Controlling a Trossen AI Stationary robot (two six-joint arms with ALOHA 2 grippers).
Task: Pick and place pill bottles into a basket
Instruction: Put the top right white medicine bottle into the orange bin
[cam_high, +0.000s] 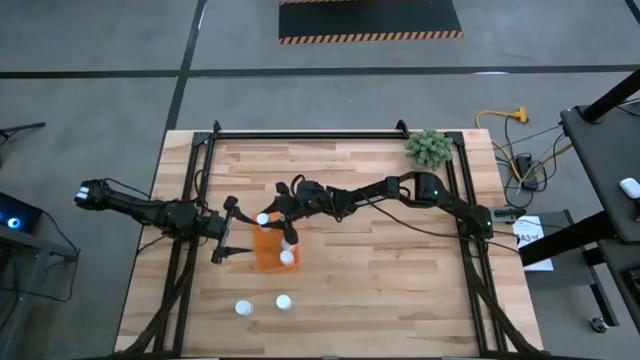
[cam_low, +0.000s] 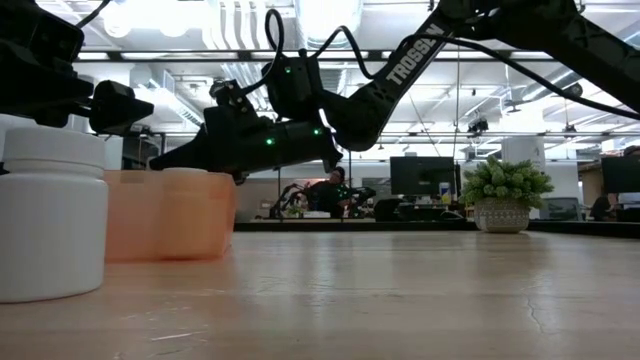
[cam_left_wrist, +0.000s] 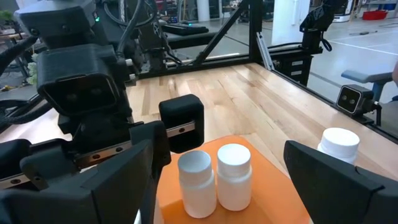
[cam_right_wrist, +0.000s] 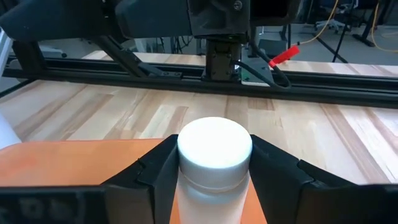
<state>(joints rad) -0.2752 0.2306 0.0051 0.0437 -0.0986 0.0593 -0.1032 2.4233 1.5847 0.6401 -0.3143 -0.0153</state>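
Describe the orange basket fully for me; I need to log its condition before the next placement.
The basket is a small rectangular tray of bright-orange translucent plastic with low walls, resting flat on the wooden table near its middle. White-capped pill bottles stand upright inside. The right gripper brackets one bottle over it; the open left gripper waits beside it. No damage shows.

Five pill bottles (cam_high: 284, 301), one basket (cam_high: 268, 252) (orange), one plant (cam_high: 430, 148).
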